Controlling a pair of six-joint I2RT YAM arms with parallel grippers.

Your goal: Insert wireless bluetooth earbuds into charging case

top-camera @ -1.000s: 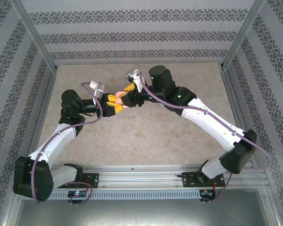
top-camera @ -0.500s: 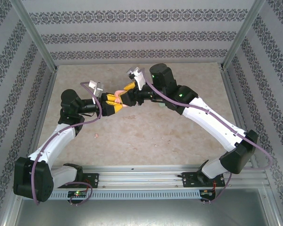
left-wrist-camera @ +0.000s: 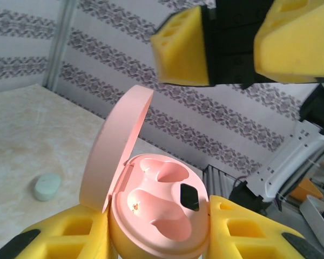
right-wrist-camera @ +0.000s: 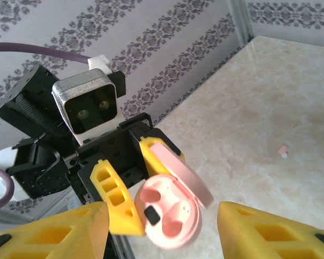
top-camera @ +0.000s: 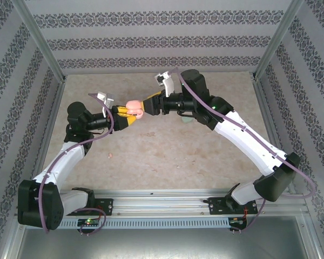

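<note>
Both wells of the open pale-pink oval plastic charging case [left-wrist-camera: 162, 210] look empty; left gripper [top-camera: 127, 113] clamps it aloft, right gripper [top-camera: 147, 103] gapes empty beside. One tiny pink plastic earbud [top-camera: 110, 155] lies toward the worktop's [top-camera: 167, 162] left edge.

Pale pink oval plastic charging case [left-wrist-camera: 162, 216], black patch inside. Yellow foam pads [left-wrist-camera: 248, 226] on left tool [left-wrist-camera: 156, 234] and right tool [left-wrist-camera: 235, 46]. Mint green oval case [left-wrist-camera: 47, 186] at its 3 o'clock, on beige marbled worktop [left-wrist-camera: 16, 124]. Grey walls [left-wrist-camera: 216, 118], dark floral stripes.

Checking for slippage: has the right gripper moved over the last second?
Yes. The right gripper drew back rightward, toward the right corner post, exposing the pink case.
</note>
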